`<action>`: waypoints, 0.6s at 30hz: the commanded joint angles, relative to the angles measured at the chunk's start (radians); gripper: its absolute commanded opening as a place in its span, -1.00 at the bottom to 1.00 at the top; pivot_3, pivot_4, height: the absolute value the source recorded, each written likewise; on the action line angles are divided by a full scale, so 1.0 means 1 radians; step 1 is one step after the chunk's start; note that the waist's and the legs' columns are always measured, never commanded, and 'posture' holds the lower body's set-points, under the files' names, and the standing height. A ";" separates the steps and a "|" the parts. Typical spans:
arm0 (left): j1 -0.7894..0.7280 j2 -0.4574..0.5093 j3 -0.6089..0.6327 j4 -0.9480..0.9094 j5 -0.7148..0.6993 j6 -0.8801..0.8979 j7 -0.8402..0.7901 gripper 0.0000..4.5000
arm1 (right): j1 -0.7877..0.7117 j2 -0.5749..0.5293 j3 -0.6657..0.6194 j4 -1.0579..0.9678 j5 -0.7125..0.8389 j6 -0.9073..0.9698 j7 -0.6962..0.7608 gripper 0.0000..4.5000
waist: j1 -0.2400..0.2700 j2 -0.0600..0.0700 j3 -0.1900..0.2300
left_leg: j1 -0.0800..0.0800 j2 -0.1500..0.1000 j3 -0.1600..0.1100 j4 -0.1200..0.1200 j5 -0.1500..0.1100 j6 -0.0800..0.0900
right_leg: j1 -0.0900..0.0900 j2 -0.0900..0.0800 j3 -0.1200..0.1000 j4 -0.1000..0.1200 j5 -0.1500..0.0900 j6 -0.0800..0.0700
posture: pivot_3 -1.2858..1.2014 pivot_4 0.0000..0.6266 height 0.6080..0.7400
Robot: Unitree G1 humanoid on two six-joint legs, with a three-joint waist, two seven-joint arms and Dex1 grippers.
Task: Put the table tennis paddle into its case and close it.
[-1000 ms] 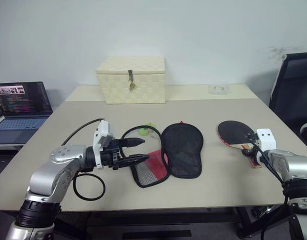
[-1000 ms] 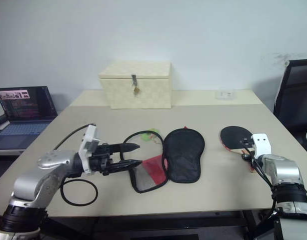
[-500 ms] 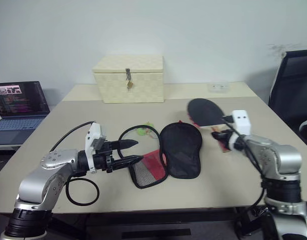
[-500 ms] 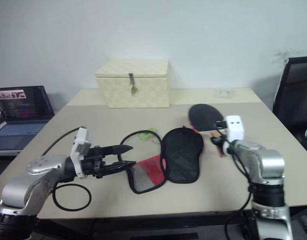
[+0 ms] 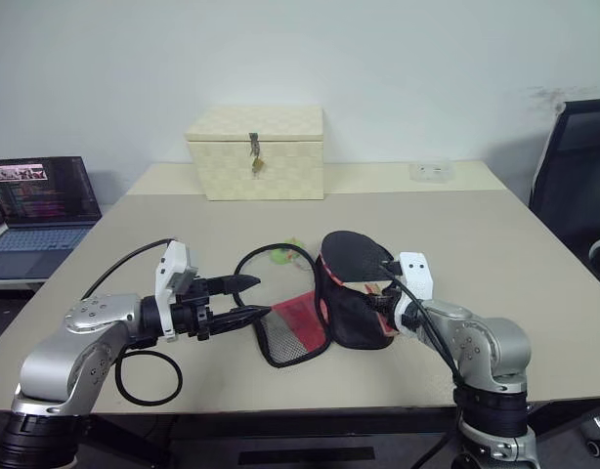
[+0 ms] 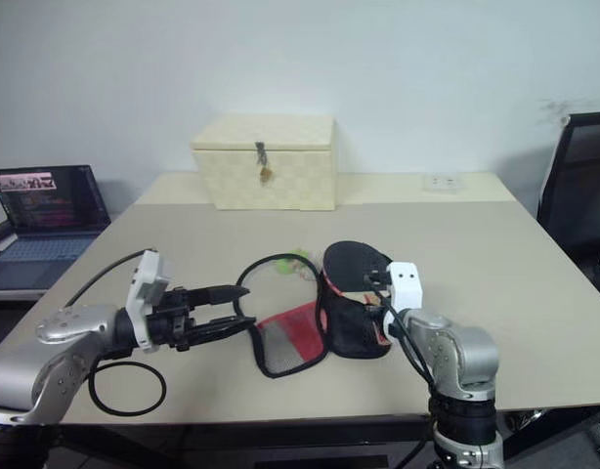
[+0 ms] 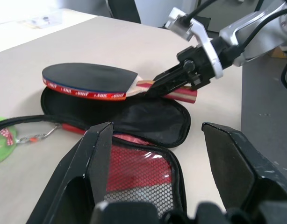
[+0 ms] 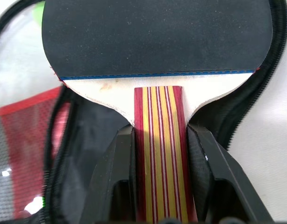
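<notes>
I see the beige bench carrying everything. At its far edge sits a cream woven box with a metal latch; off its left side is an open laptop, off its right a black chair.

Mid-bench lies the case, unzipped and spread open: the black half flat on the right, the red mesh-pocket half folded out to the left. Its black zip edge loops toward a green pull tab.

My right gripper holds the table tennis paddle, jaws clamped on the striped wooden handle, 1 black finger on each side. The paddle's black face hovers roughly level just above the case's black half, head pointing away from me; the left wrist view shows a gap between paddle and fabric.

My left gripper hangs at the left rim of the red mesh half, jaws apart, pointing right toward the case. I cannot tell if the lower fingertip touches the fabric.

A black cable loop lies on the bench near my left arm.
</notes>
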 commanded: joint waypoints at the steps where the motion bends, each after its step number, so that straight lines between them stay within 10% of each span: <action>1: -0.015 0.015 0.019 -0.026 -0.009 -0.006 0.000 0.47 | -0.004 -0.001 0.034 0.017 -0.015 -0.087 0.007 -0.51 | -0.002 0.000 0.000 | 0.000 0.000 0.000 0.000 0.000 0.000 | 0.000 0.001 0.000 0.000 0.000 0.000 | 0.03 -0.52 1.00; 18: -0.024 0.012 0.010 -0.021 -0.004 -0.008 -0.002 0.47 | -0.009 0.033 0.046 0.082 -0.063 -0.151 -0.050 -0.51 | -0.002 0.000 0.000 | -0.006 0.002 0.001 0.000 0.000 0.000 | -0.008 0.002 0.001 0.001 0.003 -0.005 | 0.03 -0.52 1.00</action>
